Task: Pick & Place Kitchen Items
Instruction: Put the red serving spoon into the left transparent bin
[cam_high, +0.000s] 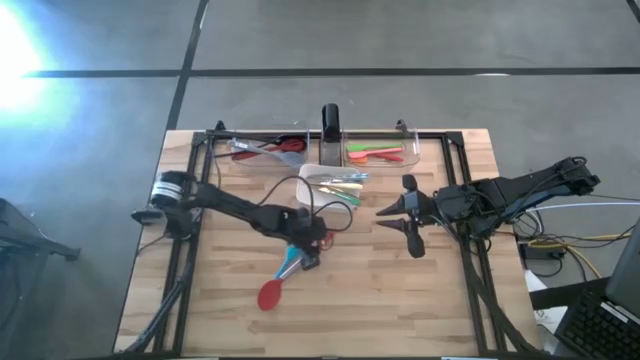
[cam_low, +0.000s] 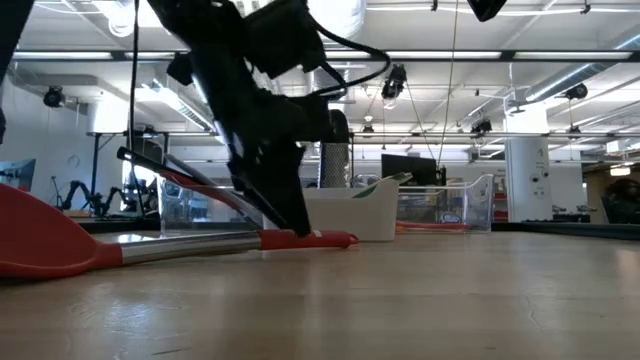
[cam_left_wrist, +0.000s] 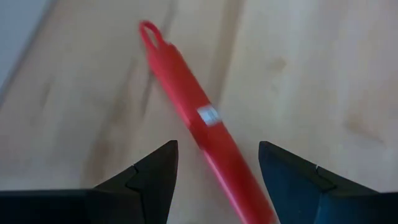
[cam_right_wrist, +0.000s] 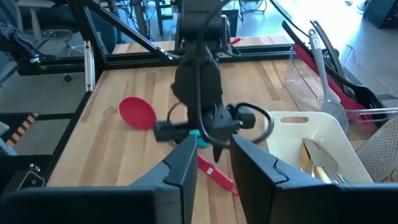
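1. While the wooden table (cam_high: 440, 300) shows pale butcher-block planks inside a dark metal frame, a red silicone spoon (cam_high: 277, 284) lies flat on it, on the near side of the white square dish (cam_high: 318, 183).
2. This spoon has a rounded red bowl, a metal shaft and a slim red handle (cam_left_wrist: 193, 106) ending in a small hanging loop, with a little silver mark on the grip.
3. Over that handle, the left gripper (cam_high: 300, 258) points down with its two dark wedge-shaped fingers (cam_left_wrist: 149, 177) spread, one on each side of the handle and not touching it.
4. Right of the dish, the right gripper (cam_high: 408, 213) hangs above bare wood; its fingers stand a narrow gap apart and hold nothing.
5. Two clear rectangular plastic bins sit just beyond the dish: the left bin (cam_high: 262, 152) holds red and black utensils, the right bin (cam_high: 385, 153) green, orange and red ones.
6. Inside the dish, several small pieces of cutlery (cam_high: 345, 180) lie together; an exact count cannot be made.
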